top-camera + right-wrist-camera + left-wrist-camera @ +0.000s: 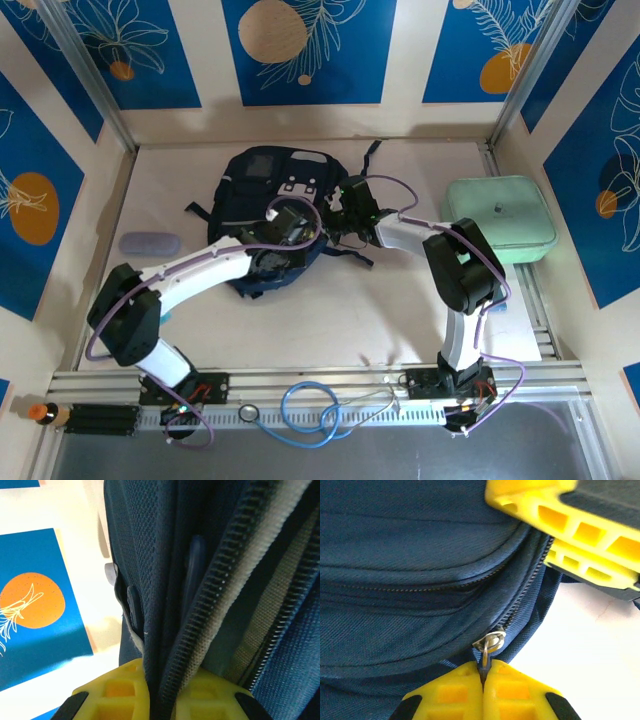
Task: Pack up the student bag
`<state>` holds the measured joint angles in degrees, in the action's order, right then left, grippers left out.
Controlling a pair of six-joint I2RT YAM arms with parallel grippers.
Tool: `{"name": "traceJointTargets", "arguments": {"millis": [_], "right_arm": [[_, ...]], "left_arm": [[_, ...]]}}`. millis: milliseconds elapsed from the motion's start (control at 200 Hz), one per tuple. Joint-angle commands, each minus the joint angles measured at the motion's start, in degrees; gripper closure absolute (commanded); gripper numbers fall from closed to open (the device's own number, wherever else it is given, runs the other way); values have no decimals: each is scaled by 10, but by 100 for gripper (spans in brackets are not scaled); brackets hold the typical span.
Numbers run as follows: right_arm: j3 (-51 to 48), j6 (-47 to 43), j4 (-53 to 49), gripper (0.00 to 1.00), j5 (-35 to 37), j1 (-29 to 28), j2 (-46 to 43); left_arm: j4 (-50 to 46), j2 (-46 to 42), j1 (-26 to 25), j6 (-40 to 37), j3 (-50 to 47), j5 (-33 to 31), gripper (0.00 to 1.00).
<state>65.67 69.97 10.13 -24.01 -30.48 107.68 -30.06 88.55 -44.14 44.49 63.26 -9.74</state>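
The student bag (262, 180), dark navy with grey patches, lies flat at the back middle of the table. My left gripper (291, 229) reaches over its near right side. In the left wrist view that gripper (483, 674) is shut on the metal zipper pull (488, 649) at the bag's rounded corner, with the zipper track (525, 592) running up and away from it. My right gripper (347, 207) sits at the bag's right edge. In the right wrist view it (167, 682) is shut on a fold of bag fabric and zipper tape (220, 605). Its yellow fingers (580, 535) show above and to the right of the pull in the left wrist view.
A mint-green rounded case (500, 218) rests at the right wall. A small lavender pouch (148, 243) lies at the left. A coiled blue cable (310, 410) hangs on the front rail. Bare table lies in front of the bag.
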Motion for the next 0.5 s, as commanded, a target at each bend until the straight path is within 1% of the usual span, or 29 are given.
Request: {"name": "traceJointTargets", "arguments": {"millis": [0,215,365,495], "right_arm": [[-11,-9,2,99,9,7,-26],[-7,-17,-20,100,25,8,-31],[-4,-18,-22,100,27,7,-29],[-1,-19,-25,100,28,7,-29]], "left_arm": [[-41,-31,27,-10,-28,8,100],[-94,-58,66,-39,-58,12,100],[-117,-70,76,-71,-61,43,100],[-134,-76,84,-91,-61,43,100]]}}
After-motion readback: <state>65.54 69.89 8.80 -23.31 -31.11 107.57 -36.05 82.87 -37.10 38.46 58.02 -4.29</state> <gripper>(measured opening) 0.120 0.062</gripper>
